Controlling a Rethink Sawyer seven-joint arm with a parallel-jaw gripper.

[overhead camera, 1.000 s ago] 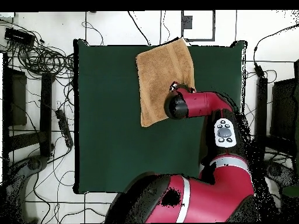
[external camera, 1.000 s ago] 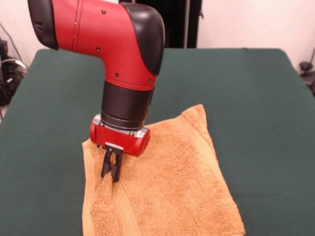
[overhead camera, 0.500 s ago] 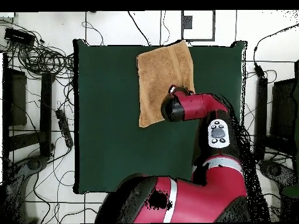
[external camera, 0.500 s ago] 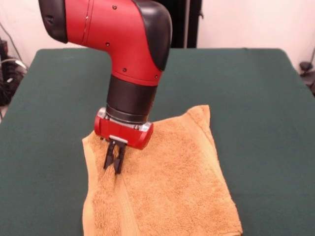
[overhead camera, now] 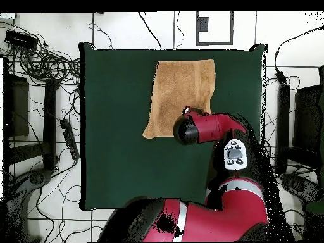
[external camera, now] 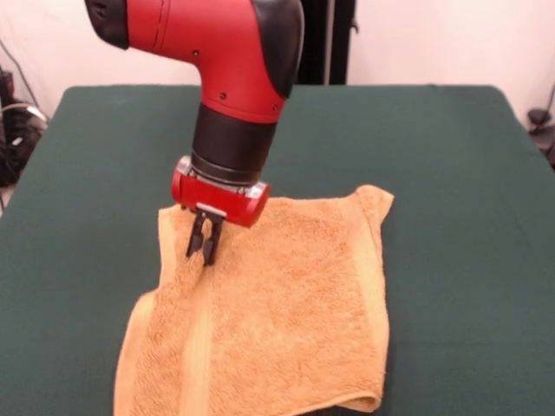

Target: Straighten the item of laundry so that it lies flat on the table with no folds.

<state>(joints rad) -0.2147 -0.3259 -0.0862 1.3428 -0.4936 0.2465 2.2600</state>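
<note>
The gripper (external camera: 202,251), pinched on the towel (external camera: 286,312) near its 10 o'clock corner, apparently risked bunching cloth if dragged further.

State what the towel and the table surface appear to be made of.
Towel: looks like terry cloth, orange-tan, with a fuzzy looped pile and a flatter woven band near an edge. Table: dark green, matte and cloth-like, without shine; what lies beneath cannot be told.

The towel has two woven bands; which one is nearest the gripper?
The band at the left in the front view: it runs straight down from the gripper. The other band lies apart, near the towel's right edge.
</note>
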